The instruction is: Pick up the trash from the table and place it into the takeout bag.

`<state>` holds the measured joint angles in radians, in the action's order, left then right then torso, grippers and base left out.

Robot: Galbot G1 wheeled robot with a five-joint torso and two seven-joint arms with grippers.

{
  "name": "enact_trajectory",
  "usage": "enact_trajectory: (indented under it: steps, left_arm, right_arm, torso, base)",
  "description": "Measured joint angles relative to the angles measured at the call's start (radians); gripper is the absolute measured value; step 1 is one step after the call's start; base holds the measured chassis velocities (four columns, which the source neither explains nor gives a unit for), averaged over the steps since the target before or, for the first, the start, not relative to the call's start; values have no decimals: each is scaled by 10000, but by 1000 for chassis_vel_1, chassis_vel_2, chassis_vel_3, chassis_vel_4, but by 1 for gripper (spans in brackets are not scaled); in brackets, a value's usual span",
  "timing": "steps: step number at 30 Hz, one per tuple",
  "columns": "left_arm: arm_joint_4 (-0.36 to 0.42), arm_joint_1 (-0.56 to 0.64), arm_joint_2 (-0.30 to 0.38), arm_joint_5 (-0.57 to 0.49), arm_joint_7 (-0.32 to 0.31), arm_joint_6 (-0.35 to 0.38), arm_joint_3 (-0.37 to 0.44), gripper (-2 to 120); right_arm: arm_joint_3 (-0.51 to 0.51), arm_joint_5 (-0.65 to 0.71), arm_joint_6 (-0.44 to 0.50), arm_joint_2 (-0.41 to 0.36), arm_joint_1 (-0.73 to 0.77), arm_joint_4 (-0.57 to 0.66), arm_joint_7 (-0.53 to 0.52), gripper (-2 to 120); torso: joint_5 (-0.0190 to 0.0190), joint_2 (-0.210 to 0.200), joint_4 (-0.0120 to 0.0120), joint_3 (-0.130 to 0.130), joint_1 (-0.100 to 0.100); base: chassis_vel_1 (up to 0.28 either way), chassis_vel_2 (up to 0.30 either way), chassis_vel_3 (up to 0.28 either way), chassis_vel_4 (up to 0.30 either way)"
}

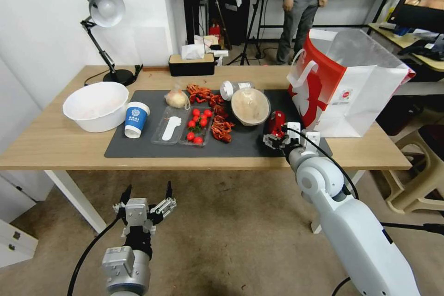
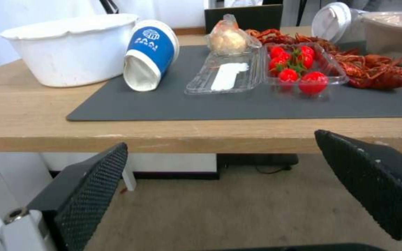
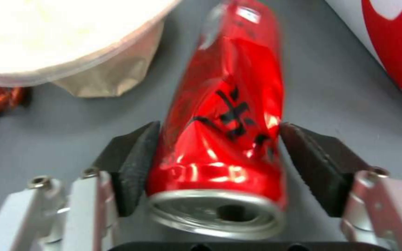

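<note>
The right gripper [image 3: 220, 153] is closing around the dented red can [image 3: 229, 115], its dark pads on either side, right of centre in the head view, over the grey mat [image 1: 138, 148]. The takeout bag [image 1: 356, 97] stands at the right. The left gripper [image 1: 147, 194], released, hangs at lower left, below the table [image 1: 46, 148].

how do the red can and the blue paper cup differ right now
The red drink can is dented metal, with the right gripper closing around it; the blue-and-white paper cup is smooth paper and untouched. The can lies beside the takeout bag; the cup leans against the large white bowl.
</note>
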<state>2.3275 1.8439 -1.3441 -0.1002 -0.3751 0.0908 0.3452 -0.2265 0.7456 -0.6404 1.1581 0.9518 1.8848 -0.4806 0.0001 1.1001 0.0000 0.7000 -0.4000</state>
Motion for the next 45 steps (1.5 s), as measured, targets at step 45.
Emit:
enact_trajectory:
  steps: [45]
  left_arm:
    - [-33,-20,-57,308,-173,-277,-137,100]
  right_arm:
    - [-2769,912,1877,-3287,219,2938,2018,16]
  torso:
    - [1,-2,-2,0,0]
  base:
    - [0,0,0,0]
